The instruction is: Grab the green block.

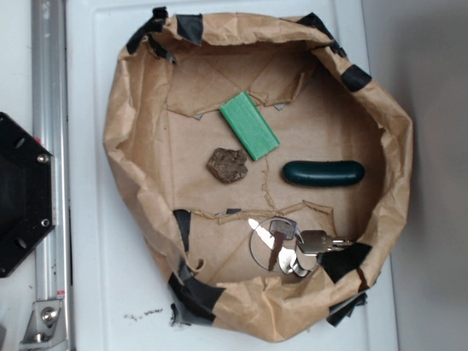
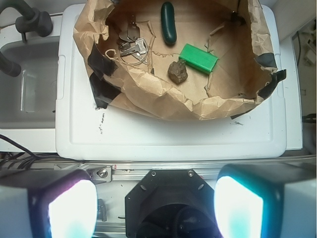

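The green block point(image 1: 250, 125), a flat light-green slab, lies on the floor of a brown paper bowl point(image 1: 131, 117), in its upper middle. In the wrist view the green block point(image 2: 198, 58) lies inside the bowl, far ahead of me. My gripper point(image 2: 154, 208) is open and empty, its two fingers point(image 2: 72, 208) wide apart at the bottom of the wrist view. It hangs above the black robot base point(image 2: 171, 198), well short of the bowl. The gripper does not show in the exterior view.
In the bowl also lie a brown stone-like lump point(image 1: 227, 164), a dark teal capsule point(image 1: 323, 173) and a key ring with keys point(image 1: 289, 245). The bowl stands on a white board point(image 2: 168, 134). A metal rail point(image 1: 47, 146) and the black base point(image 1: 22, 194) are at the left.
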You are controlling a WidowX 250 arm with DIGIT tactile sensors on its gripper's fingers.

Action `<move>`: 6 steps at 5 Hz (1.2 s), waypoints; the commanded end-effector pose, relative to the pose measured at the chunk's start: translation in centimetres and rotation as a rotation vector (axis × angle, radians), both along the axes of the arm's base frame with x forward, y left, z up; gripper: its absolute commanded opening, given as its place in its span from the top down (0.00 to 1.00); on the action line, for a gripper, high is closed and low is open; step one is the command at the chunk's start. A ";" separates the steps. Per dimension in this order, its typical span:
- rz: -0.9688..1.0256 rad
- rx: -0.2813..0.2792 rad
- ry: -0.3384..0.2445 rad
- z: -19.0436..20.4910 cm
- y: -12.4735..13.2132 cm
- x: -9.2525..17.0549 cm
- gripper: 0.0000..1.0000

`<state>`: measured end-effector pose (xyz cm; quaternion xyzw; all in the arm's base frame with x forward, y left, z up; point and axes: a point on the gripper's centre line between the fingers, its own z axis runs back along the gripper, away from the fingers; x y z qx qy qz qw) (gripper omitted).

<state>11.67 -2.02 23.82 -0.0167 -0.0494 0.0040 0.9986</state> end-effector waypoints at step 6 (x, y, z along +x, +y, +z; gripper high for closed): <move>-0.785 0.282 0.118 -16.5 5.7 16.3 0.00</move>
